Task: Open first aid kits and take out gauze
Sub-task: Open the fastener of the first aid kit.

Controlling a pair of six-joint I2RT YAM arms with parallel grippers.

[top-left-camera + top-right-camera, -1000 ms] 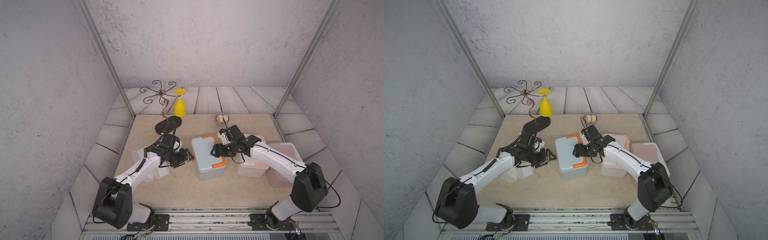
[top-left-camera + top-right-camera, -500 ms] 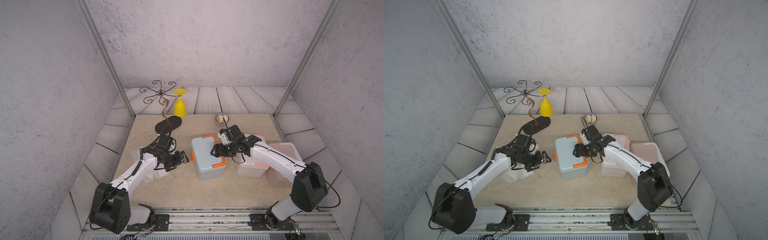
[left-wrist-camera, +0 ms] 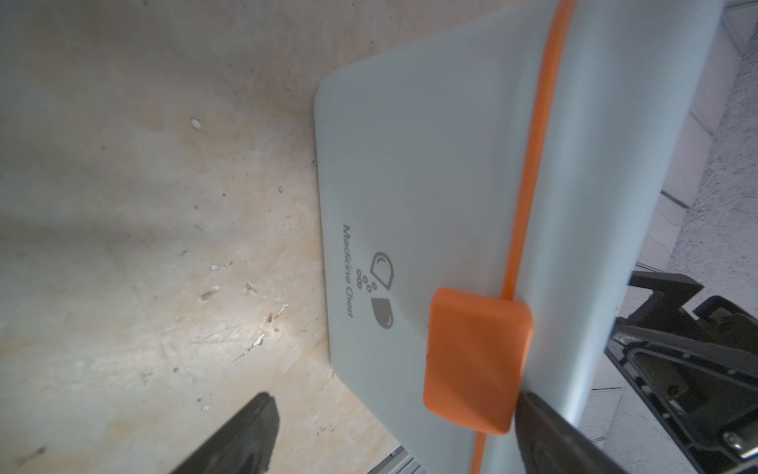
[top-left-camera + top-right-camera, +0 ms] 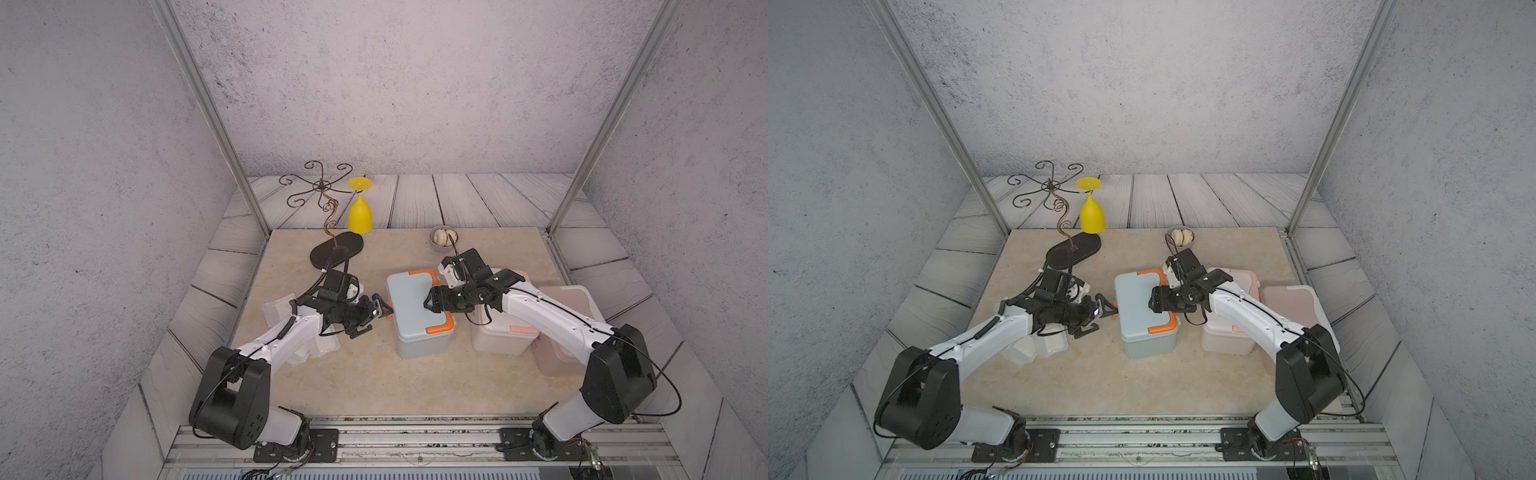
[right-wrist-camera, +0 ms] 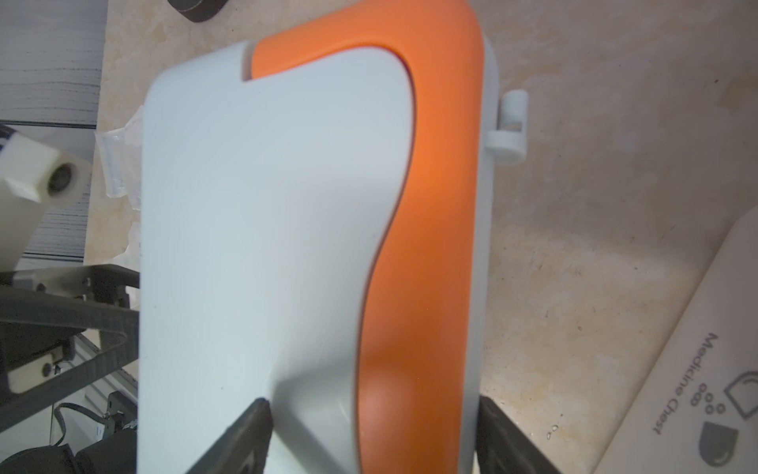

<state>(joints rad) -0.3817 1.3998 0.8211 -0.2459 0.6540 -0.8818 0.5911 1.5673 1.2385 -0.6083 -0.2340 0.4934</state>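
Upright blue box [image 4: 409, 297], long axis crosswise between unclenched left claw [image 4: 377, 321] (one finger beside the latch [image 3: 476, 361]) and right claw [image 4: 430, 302], grip untellable.

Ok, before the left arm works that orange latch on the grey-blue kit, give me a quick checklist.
1. Left gripper open: ok.
2. Orange latch between its jaws: ok, close to one side.
3. Latch released: cannot tell; it lies against the grey-blue kit wall.
4. Right gripper straddling the orange handle: ok.
5. Firm hold on the handle: cannot tell.
6. Lid raised: not ok, it sits shut.
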